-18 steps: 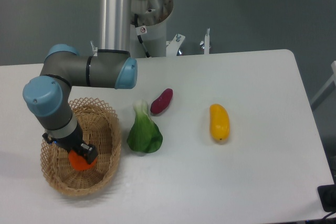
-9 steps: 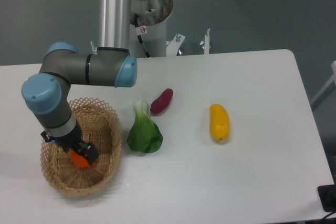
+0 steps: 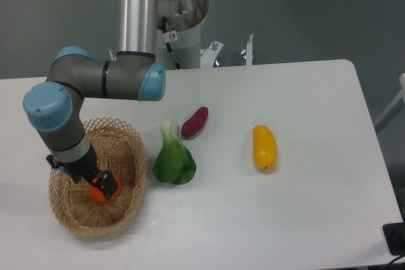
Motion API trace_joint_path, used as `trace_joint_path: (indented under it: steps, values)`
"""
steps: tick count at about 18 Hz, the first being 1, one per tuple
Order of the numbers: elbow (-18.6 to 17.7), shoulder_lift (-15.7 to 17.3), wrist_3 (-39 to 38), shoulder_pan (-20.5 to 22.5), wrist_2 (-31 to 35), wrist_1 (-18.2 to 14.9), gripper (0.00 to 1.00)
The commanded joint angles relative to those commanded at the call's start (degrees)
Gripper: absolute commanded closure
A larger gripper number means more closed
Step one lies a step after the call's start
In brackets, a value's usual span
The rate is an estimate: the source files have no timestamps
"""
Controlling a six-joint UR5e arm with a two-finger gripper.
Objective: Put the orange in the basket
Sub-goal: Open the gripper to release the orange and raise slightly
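Claw (image 3: 99,188) shifted slightly inside basket (image 3: 130,184), releasing orange (image 3: 97,190); white tabletop (image 3: 266,219), grey floor (image 3: 297,11).

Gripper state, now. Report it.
Gripper: open at the orange, down inside the basket.

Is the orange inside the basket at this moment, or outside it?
Inside. The orange sits within the rim of the basket, low over its woven floor, with the gripper right on it; it is being released.
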Motion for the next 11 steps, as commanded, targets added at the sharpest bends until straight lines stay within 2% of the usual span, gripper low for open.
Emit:
trace_joint_path:
  steps: [11]
  values:
    - [-0.4, 0.4, -0.1, 0.1, 0.0, -0.1, 0.00]
